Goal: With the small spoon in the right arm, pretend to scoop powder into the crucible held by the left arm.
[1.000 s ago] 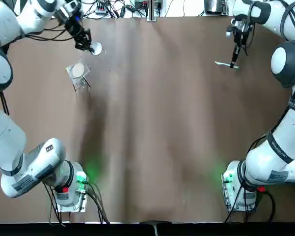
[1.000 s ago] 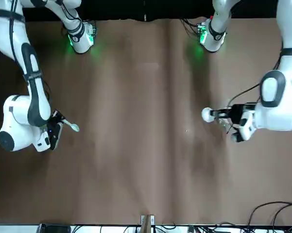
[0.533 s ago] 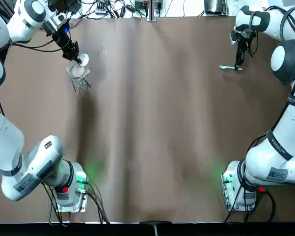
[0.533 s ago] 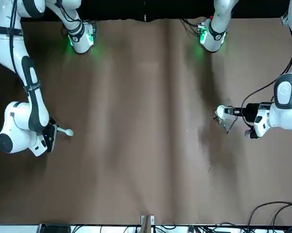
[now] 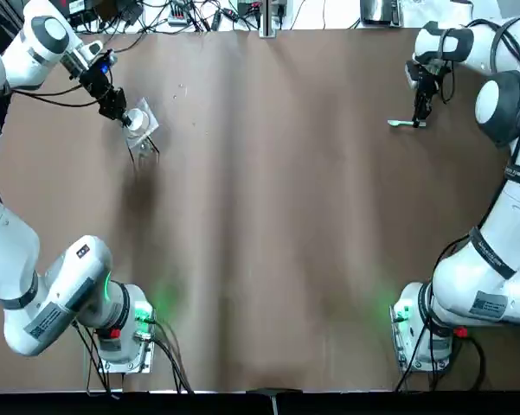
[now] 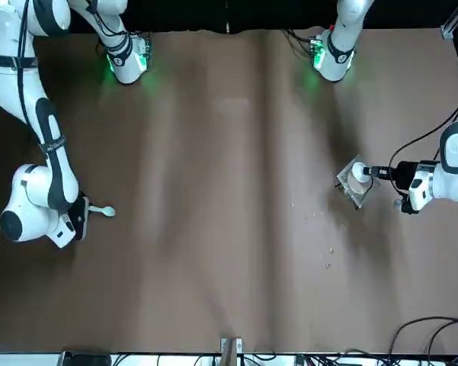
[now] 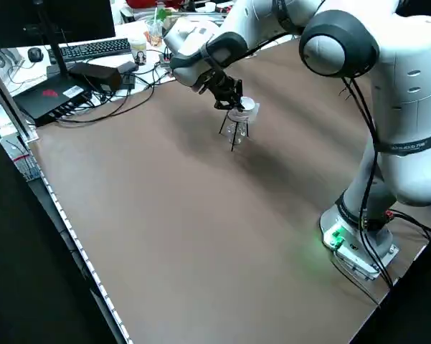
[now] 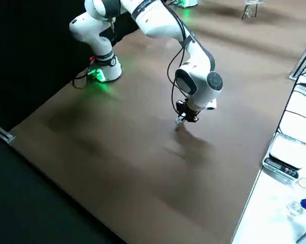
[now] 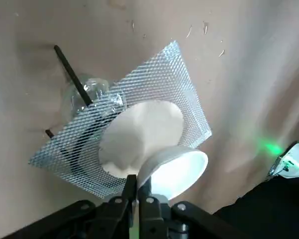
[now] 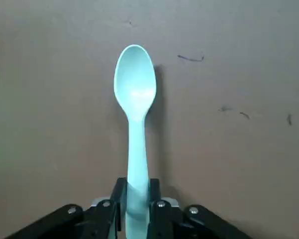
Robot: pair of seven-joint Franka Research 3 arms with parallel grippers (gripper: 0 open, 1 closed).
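Two grippers, both clamped. First the left gripper (image 9: 138,186), at far-left of table (image 5: 277,216): fingers pinched together on rim of the white crucible (image 9: 176,169), held tilted, right over the wire gauze (image 9: 181,94) w/ its white round centre. Wrist view shows the pinch; top view gives only a white dot at the black fingertips. Whether crucible touches gauze: can't tell. Clear glass item (image 9: 72,102) under the mesh, hard to make out; tripod leg (image 9: 72,74) partly hidden. Next the right gripper (image 10: 137,191), far-right, well apart from crucible: fingers tight on handle of small spoon (image 10: 135,94), bowl pointing away from wrist, low over table. Handle end hidden betw. fingers. Top view shows spoon as thin sliver only.
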